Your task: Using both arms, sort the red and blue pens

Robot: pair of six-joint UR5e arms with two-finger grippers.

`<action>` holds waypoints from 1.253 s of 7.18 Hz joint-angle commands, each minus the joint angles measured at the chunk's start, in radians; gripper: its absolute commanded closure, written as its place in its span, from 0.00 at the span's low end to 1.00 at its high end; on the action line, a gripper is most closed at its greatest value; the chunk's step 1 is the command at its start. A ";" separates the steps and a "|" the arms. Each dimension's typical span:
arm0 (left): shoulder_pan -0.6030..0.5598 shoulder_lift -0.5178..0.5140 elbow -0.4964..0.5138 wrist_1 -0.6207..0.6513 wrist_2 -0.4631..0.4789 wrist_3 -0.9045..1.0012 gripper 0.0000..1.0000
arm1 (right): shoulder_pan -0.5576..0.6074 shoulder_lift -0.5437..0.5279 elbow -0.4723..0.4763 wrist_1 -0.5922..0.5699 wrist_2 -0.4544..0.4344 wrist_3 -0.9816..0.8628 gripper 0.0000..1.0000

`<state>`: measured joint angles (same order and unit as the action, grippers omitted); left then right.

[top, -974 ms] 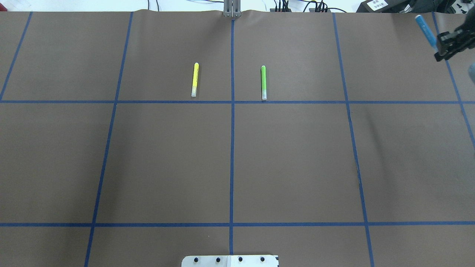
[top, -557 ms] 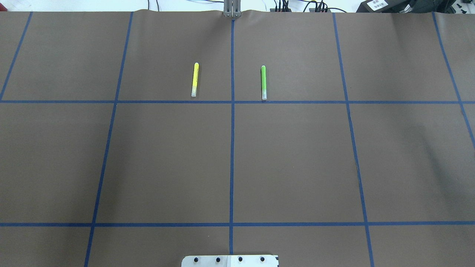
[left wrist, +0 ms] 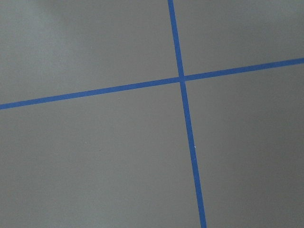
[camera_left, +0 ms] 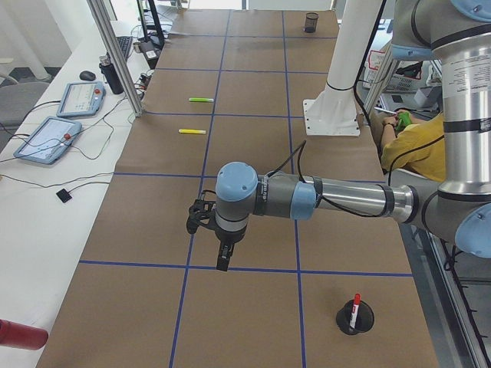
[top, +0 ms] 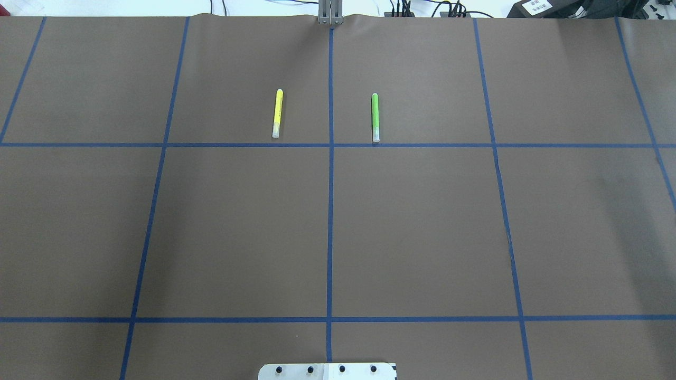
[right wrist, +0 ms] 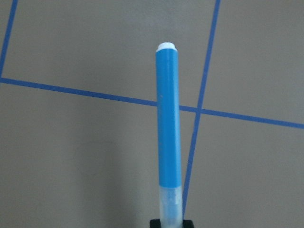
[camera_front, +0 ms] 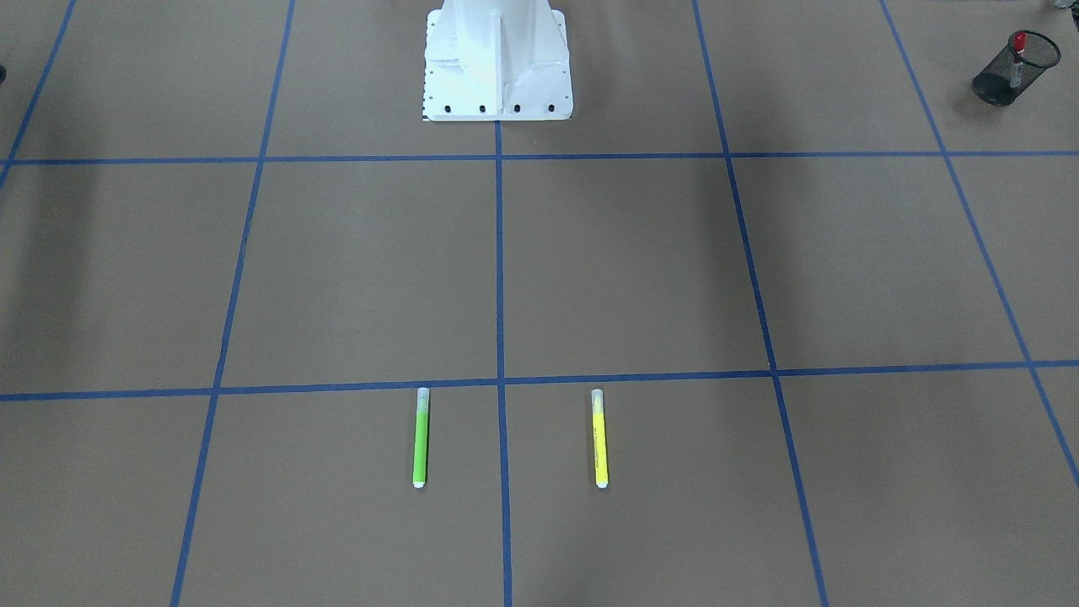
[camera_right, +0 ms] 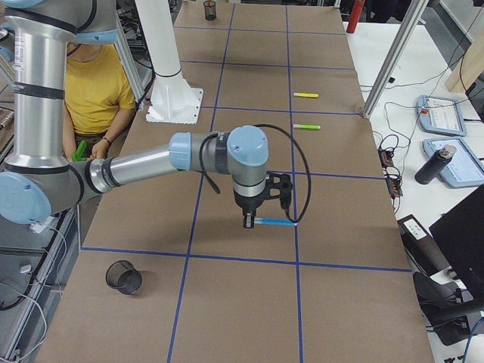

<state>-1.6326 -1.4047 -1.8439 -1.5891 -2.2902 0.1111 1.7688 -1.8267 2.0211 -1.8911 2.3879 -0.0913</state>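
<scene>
One blue highlighter (right wrist: pixel 168 128) in right hand (camera_right: pixel 248 221), outside overhead view.

Pens: 4 total; 1 blue highlighter (right wrist: pixel 168 128) clamped in the right claw (camera_right: pixel 248 221); 1 red marker (camera_left: pixel 354 308) standing in a cup near the left claw (camera_left: pixel 222 262); 1 green highlighter (top: pixel 375 117) and 1 yellow highlighter (top: pixel 277 113), both well apart from either claw; cups: 2; first mesh cup (camera_left: pixel 365 322) near the left claw, second mesh cup (camera_right: pixel 124 280) near the right claw; arms: 2, left arm (camera_left: pixel 337 198), right arm (camera_right: pixel 144 168); claws: 2; pedestal (camera_front: pixel 497 63): 1
</scene>
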 commanded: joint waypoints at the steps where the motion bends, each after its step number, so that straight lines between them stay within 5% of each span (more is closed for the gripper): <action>1: 0.005 0.000 0.000 -0.009 0.000 0.001 0.00 | 0.189 -0.194 0.010 -0.005 0.103 0.015 1.00; 3: 0.007 0.000 0.000 -0.009 0.000 0.001 0.00 | 0.370 -0.325 0.014 -0.069 0.135 0.016 1.00; 9: 0.008 0.006 -0.003 -0.045 -0.003 0.001 0.00 | 0.959 -0.353 0.013 -0.766 0.140 0.016 1.00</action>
<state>-1.6245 -1.3990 -1.8459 -1.6332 -2.2921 0.1119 2.6027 -2.1824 2.0390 -2.5003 2.5291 -0.0775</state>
